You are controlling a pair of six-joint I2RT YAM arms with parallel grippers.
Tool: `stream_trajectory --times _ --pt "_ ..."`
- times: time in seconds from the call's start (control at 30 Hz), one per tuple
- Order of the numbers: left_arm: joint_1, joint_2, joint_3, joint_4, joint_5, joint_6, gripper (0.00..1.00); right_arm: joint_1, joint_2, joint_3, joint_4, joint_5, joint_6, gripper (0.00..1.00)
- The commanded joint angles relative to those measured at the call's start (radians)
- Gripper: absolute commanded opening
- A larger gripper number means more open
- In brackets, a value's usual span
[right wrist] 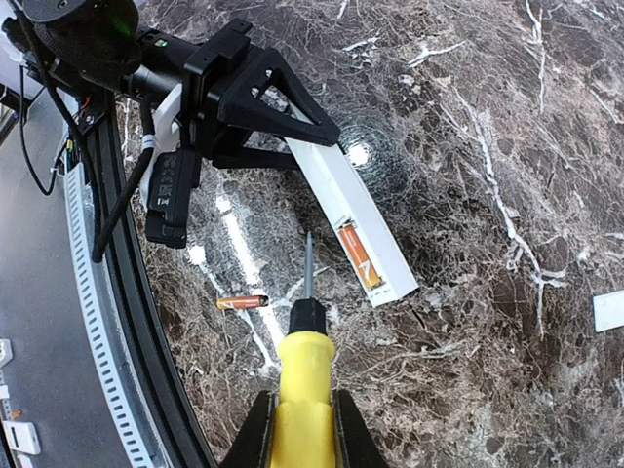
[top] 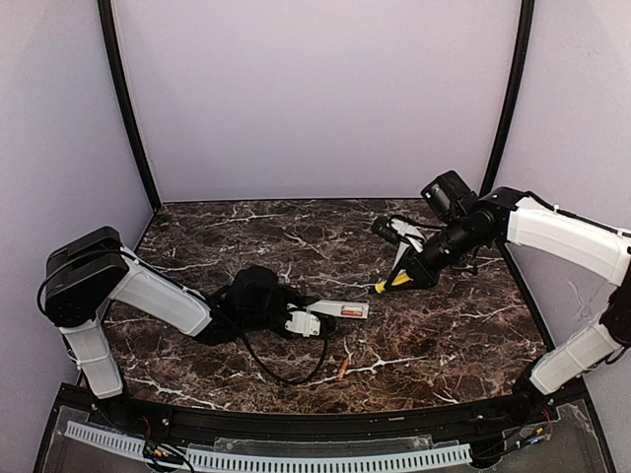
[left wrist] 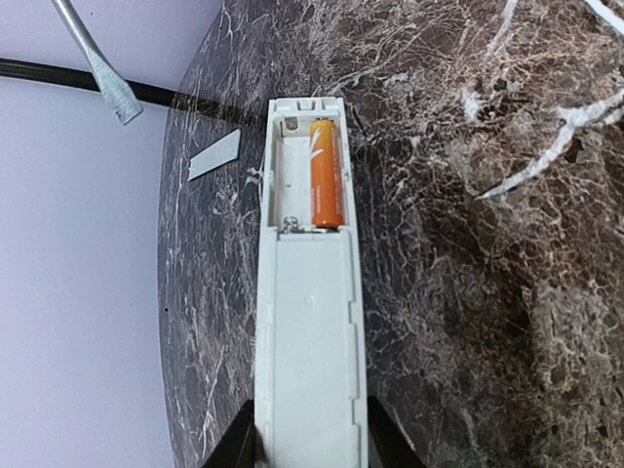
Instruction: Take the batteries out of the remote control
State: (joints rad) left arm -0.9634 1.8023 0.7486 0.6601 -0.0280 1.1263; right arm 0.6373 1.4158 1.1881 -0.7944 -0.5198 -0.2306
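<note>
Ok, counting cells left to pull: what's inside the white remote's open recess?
One orange cylindrical battery fills one slot of the slim white remote control; the other slot is empty, contacts bare. The floor under the battery is hidden.

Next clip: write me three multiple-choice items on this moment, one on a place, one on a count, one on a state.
1. Where does the loose battery lie?
A) on the table, apart from the remote control
B) in the recess
C) on top of the remote control

2. How many batteries sit in the remote control's recess?
A) none
B) one
C) two

3. The right tool is:
A) open and empty
B) shut on the screwdriver
C) shut on the remote control

Key: 1 A, it lies on bare marble beside the white bar. 2 B, the seated battery fills one slot and the other is bare. 3 B, its fingers clamp the yellow handle.
</note>
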Motion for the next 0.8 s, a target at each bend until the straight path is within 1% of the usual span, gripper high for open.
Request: stream_trajectory --times 0.0,0.13,0.47,0.77 --pt "-0.003 -0.024 -0.017 0.054 -0.030 0.080 0.00 0.038 0.017 0.064 -0.046 0.059 -0.064 0.00" --pt "-0.003 -0.022 -0.017 0.069 -0.039 0.109 0.00 0.067 0.061 0.099 -0.092 0.117 -0.095 0.00" --pt "-0.003 -0.026 -0.049 0.148 -0.080 0.170 0.00 0.096 0.099 0.153 -0.125 0.225 -0.122 0.00" --pt "-0.004 -0.035 -0.052 0.165 -0.094 0.178 0.00 0.116 0.132 0.183 -0.141 0.264 -0.129 0.00"
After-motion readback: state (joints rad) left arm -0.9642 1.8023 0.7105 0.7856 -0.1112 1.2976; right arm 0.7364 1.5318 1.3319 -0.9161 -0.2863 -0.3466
